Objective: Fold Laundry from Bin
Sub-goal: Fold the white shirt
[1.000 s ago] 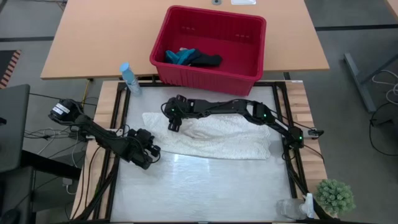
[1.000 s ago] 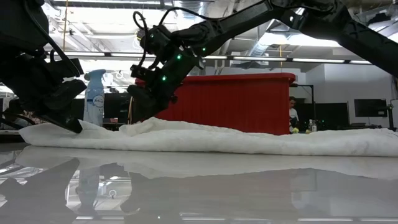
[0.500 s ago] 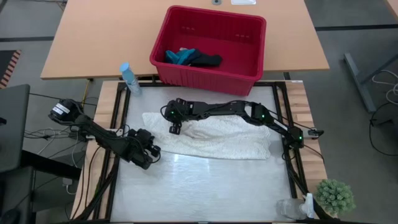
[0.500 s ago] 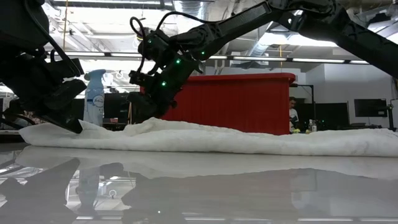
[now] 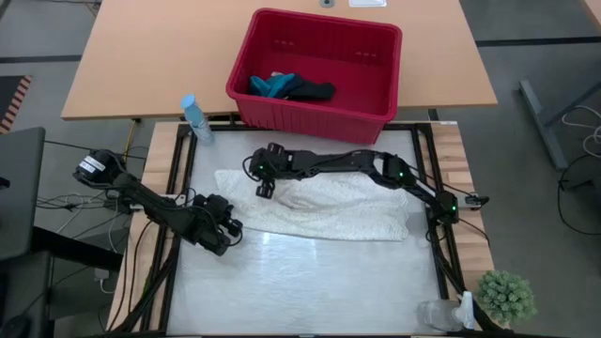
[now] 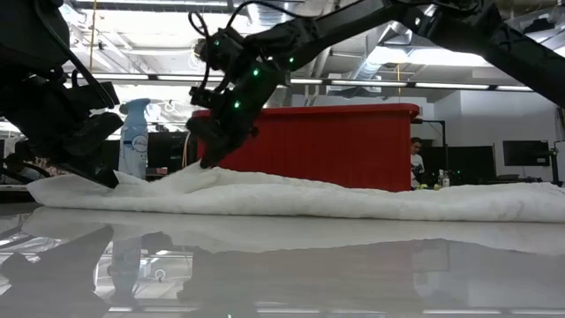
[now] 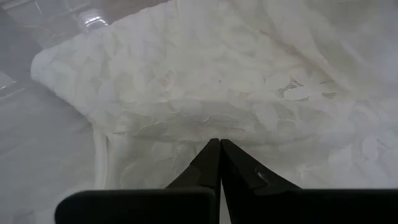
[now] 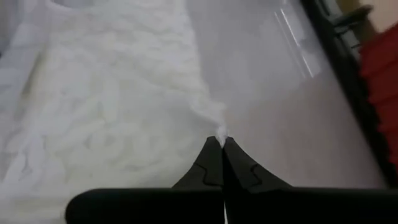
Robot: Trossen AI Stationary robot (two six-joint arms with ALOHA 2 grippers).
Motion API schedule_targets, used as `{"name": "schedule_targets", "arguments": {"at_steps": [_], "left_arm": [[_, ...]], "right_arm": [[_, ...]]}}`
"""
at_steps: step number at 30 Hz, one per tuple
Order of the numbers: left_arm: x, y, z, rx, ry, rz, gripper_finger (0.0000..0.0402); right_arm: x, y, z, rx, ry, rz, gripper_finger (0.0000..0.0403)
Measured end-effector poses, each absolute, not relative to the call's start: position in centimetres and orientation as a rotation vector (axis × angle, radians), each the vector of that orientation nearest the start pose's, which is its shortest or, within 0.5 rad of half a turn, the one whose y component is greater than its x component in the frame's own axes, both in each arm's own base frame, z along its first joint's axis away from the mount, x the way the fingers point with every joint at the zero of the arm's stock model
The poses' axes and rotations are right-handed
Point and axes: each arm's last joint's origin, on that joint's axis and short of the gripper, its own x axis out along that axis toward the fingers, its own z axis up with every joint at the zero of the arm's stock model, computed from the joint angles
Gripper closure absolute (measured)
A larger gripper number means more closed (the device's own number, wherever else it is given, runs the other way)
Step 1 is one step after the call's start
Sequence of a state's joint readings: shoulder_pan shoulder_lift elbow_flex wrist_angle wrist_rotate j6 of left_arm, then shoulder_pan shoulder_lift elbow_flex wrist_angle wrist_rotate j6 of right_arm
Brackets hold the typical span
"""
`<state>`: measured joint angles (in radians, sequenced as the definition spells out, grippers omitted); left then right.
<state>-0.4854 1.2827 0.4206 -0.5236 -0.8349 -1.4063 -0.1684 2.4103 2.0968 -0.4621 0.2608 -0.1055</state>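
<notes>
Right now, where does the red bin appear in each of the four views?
High view: red bin at top centre, behind the white cloth.
Low view: its red wall spans the middle, behind the cloth.
Left wrist view: not in it.
Right wrist view: a red sliver at the edge.
Shared landmark: the white cloth, in all four views.

We are counting three cloth pieces: one white lacy cloth [image 5: 315,211] lying on the table [image 5: 310,282], plus one teal cloth [image 5: 272,84] and one dark cloth [image 5: 312,91] sitting in the one red bin [image 5: 376,111] at twelve o'clock. We are seeing two pincers, the left pincer [image 5: 232,228] and the right pincer [image 5: 264,188], one spray bottle [image 5: 194,117] at ten o'clock, and one small green plant [image 5: 507,296] at four o'clock.
</notes>
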Motion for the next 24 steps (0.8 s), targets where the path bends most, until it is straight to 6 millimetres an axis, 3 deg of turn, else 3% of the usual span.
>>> {"name": "schedule_targets", "arguments": {"at_steps": [5, 17, 24], "left_arm": [[15.7, -5.8, 12.4, -0.405, 0.633, 0.908, 0.0401], [15.7, -5.9, 12.4, -0.424, 0.633, 0.910, 0.0401], [16.7, -6.4, 14.3, -0.408, 0.626, 0.837, 0.0401]], "right_arm": [[52.1, -9.8, 20.9, -0.147, 0.815, -0.396, 0.0389], [51.2, -10.1, 20.7, -0.206, 0.911, -0.510, 0.0389], [50.8, -10.1, 21.6, -0.206, 0.912, -0.509, 0.0389]]}}
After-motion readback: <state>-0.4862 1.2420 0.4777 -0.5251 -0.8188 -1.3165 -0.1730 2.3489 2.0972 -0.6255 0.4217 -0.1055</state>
